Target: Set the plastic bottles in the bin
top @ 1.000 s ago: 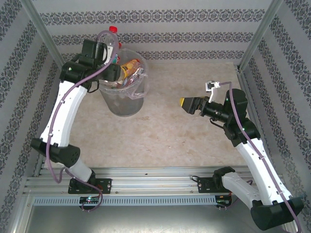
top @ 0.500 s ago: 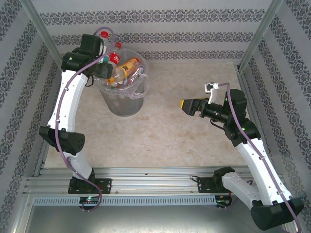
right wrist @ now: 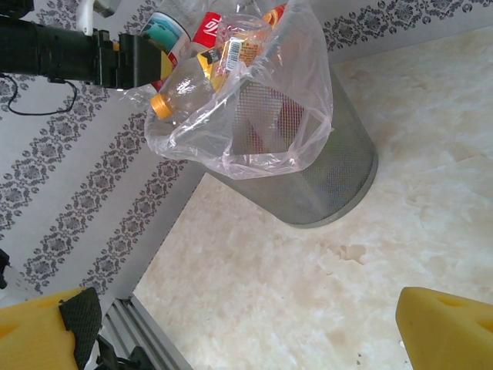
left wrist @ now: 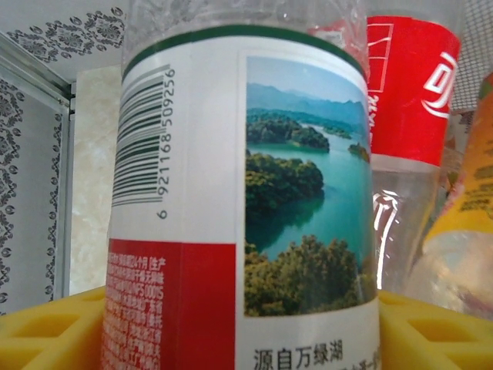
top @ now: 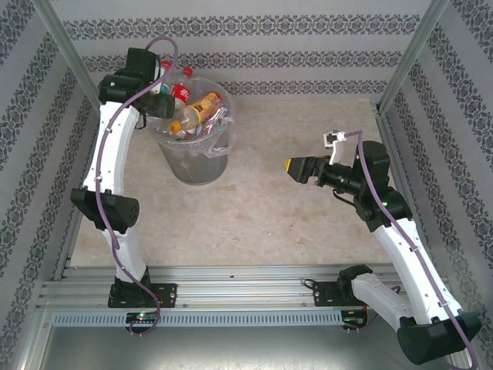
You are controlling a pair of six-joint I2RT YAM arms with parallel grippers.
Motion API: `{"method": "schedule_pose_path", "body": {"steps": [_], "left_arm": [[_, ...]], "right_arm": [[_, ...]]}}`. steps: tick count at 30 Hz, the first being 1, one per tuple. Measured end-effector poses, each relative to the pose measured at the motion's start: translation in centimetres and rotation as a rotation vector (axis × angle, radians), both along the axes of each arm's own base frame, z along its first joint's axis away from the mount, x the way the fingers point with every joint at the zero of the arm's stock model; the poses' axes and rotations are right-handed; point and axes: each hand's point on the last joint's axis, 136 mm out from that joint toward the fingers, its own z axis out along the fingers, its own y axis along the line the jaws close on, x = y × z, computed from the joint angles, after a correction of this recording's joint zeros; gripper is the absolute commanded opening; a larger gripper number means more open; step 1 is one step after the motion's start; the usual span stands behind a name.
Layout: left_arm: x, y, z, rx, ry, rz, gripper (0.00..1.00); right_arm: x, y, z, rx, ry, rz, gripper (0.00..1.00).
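Nearest, noted the right tool hanging above the middle of the beige marbled counter, its yellow pads spread wide open. Farther back and to the left, found the grey translucent round bin standing upright on the counter, lined with a clear plastic bag and heaped to the rim with small clear plastic bottles. Saw an orange-labelled bottle lying across the top and a red-labelled bottle just beside it. At the bin's far left rim, saw the left tool with a yellow pad on either side of an upright white-labelled bottle bearing a lake picture and a barcode. Could not tell whether those pads gripped it or merely flanked it. Farthest back, noted grey-patterned striped wallpaper.
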Motion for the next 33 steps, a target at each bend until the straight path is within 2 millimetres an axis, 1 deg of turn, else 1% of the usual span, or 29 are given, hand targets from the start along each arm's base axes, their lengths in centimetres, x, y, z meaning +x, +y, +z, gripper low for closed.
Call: {"method": "schedule_pose_path", "body": {"steps": [2, 4, 5, 7, 11, 15, 17, 19, 22, 25, 27, 29, 31, 33], "left_arm": [[0.2, 0.2, -0.5, 0.001, 0.014, 0.005, 0.75], [0.2, 0.3, -0.8, 0.003, 0.024, 0.007, 0.80], [0.2, 0.3, -0.8, 0.004, 0.027, 0.005, 0.81], [0.2, 0.3, -0.8, 0.001, 0.027, 0.003, 0.84], [0.2, 0.1, -0.7, -0.009, 0.025, -0.005, 0.88], [0.1, 0.0, -0.6, -0.014, 0.024, -0.008, 1.00], [-0.1, 0.0, -0.4, -0.020, 0.018, -0.007, 1.00], [-0.3, -0.1, 0.2, -0.029, 0.004, -0.010, 1.00], [-1.2, -0.2, 2.1, -0.044, -0.038, -0.020, 1.00], [-2.6, -0.4, 5.0, -0.068, -0.122, -0.035, 1.00], [-4.1, -0.8, 7.1, -0.092, -0.188, -0.055, 1.00], [-5.6, -1.1, 8.5, -0.120, -0.246, -0.077, 1.00], [-7.4, -1.6, 9.4, -0.152, -0.296, -0.100, 1.00], [-9.3, -1.9, 9.3, -0.186, -0.336, -0.114, 1.00]], "right_arm": [[0.0, -0.1, -0.1, -0.003, 0.000, -0.004, 0.98], [0.1, -0.1, -0.1, -0.005, -0.001, -0.007, 0.98], [0.1, -0.1, -0.1, -0.005, -0.001, -0.008, 0.98], [0.1, -0.1, -0.1, -0.005, 0.001, -0.008, 0.98], [0.3, -0.1, -0.3, -0.007, 0.008, -0.009, 0.98], [0.4, -0.1, -0.4, -0.013, 0.008, -0.014, 0.98], [0.6, -0.3, -0.5, -0.024, 0.001, -0.021, 0.98], [0.7, -0.4, -0.7, -0.038, -0.002, -0.031, 0.98], [1.0, -0.9, -1.3, -0.072, -0.005, -0.054, 0.98], [1.3, -1.4, -1.6, -0.104, -0.014, -0.082, 0.98], [1.6, -1.7, -1.8, -0.127, -0.024, -0.103, 0.98], [1.9, -2.1, -2.0, -0.145, -0.029, -0.127, 0.98], [2.3, -2.6, -2.1, -0.162, -0.034, -0.159, 0.98], [2.7, -3.3, -2.2, -0.189, -0.045, -0.201, 0.98]]}}
